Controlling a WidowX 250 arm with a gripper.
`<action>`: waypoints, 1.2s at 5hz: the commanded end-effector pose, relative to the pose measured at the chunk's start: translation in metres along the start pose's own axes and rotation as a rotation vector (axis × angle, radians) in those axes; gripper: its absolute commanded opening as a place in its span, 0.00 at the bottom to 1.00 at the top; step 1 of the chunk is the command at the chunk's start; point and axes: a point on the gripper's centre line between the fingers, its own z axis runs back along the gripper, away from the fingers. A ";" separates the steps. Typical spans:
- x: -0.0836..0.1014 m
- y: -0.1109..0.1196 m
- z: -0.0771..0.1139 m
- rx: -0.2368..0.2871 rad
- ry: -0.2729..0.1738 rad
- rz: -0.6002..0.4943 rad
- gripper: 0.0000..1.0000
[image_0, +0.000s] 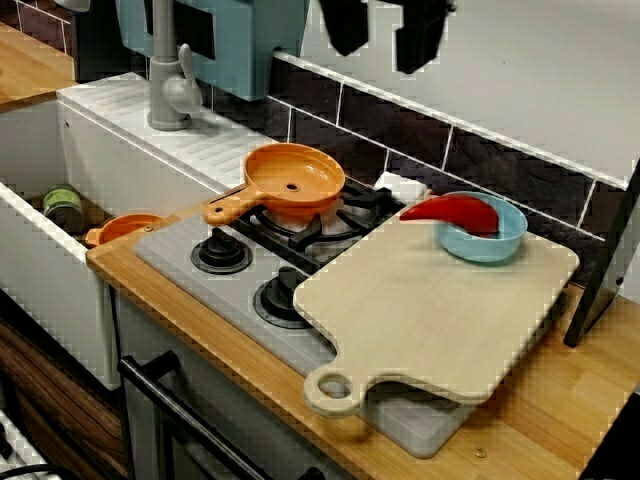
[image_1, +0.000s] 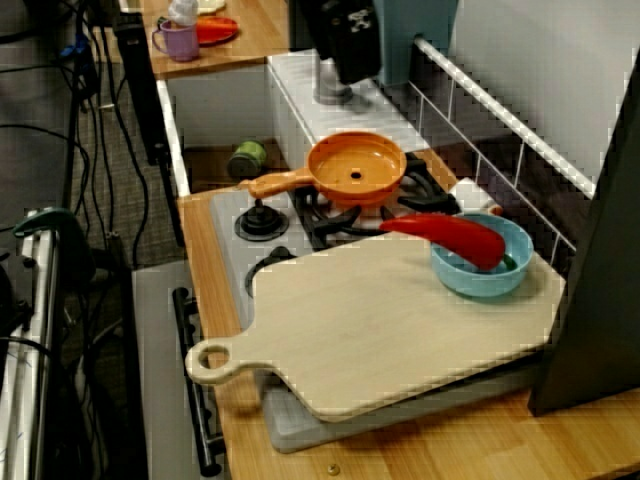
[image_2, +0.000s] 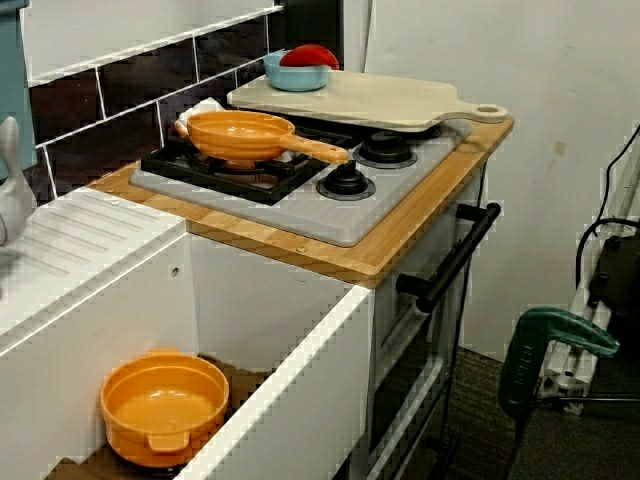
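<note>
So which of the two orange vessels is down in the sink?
The round orange pot with a small tab handle; the orange pan, long-handled, sits on the stove.

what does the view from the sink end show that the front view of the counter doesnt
Only the sink-end view: the orange bowl in full, down in the sink, and a green tool beside the oven. Only the front view: a green can in the sink. Both: orange pan on the burner, cutting board, blue bowl holding a red pepper.
</note>
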 end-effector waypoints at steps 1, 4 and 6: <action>0.025 -0.033 -0.010 -0.001 -0.084 -0.032 1.00; 0.045 -0.038 -0.046 0.036 -0.087 -0.026 1.00; 0.045 -0.038 -0.046 0.036 -0.087 -0.026 1.00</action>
